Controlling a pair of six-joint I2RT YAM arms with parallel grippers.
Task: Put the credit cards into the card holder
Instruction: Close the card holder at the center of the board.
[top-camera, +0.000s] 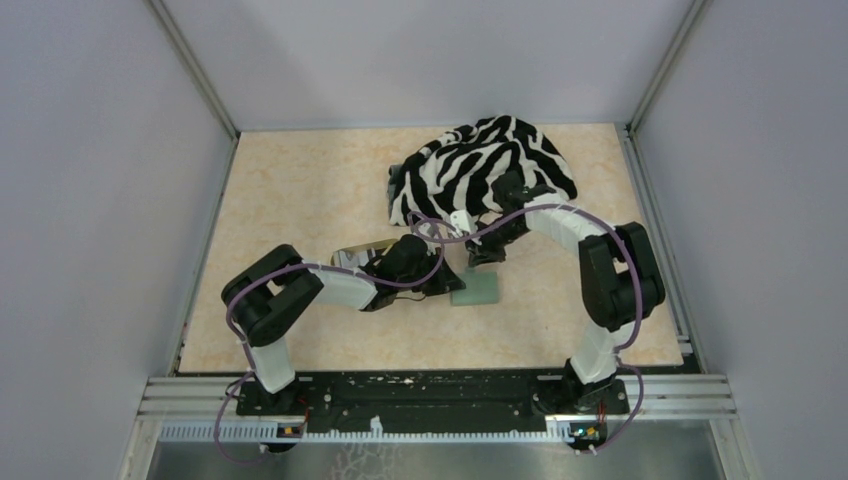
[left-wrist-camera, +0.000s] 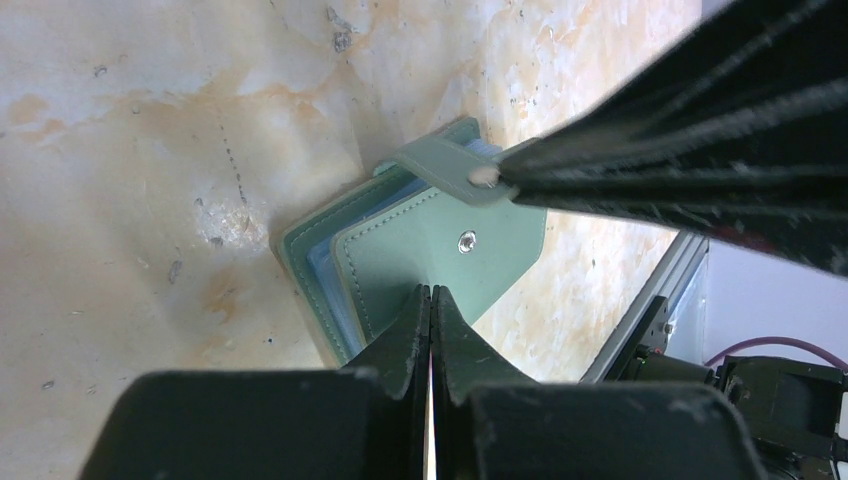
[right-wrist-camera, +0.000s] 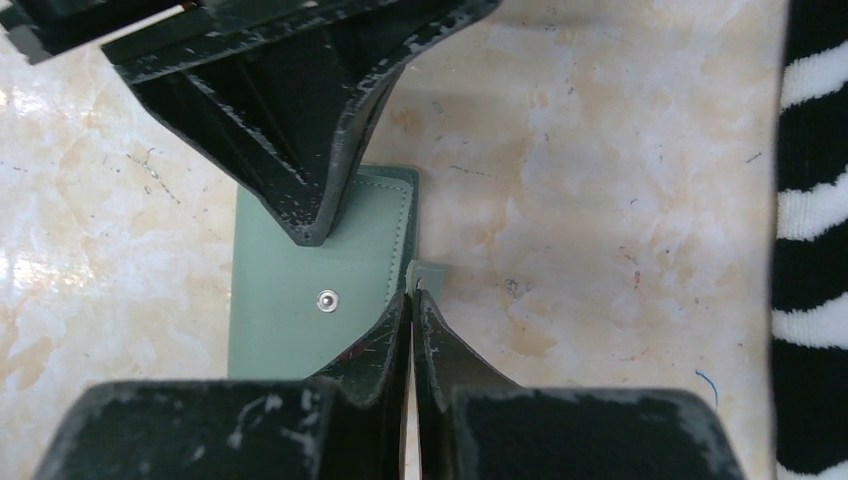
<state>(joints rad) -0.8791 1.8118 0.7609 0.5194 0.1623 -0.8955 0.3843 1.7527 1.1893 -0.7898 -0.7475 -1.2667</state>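
The sage-green card holder (top-camera: 476, 288) lies closed on the table between my two grippers. In the left wrist view the card holder (left-wrist-camera: 420, 245) shows a paler blue inside at its edge, and its snap strap (left-wrist-camera: 445, 168) is lifted. My right gripper (right-wrist-camera: 412, 292) is shut on the end of that strap (right-wrist-camera: 428, 272). My left gripper (left-wrist-camera: 431, 292) is shut, and its tips rest on the holder's cover (right-wrist-camera: 290, 320). In the top view the left gripper (top-camera: 446, 286) is left of the holder and the right gripper (top-camera: 487, 258) is behind it. Credit cards are partly in view in the tray behind my left arm.
A zebra-striped cloth (top-camera: 485, 165) lies bunched at the back right, and its edge shows in the right wrist view (right-wrist-camera: 815, 240). A tan tray (top-camera: 357, 252) sits behind my left arm, mostly hidden. Grey walls enclose the table.
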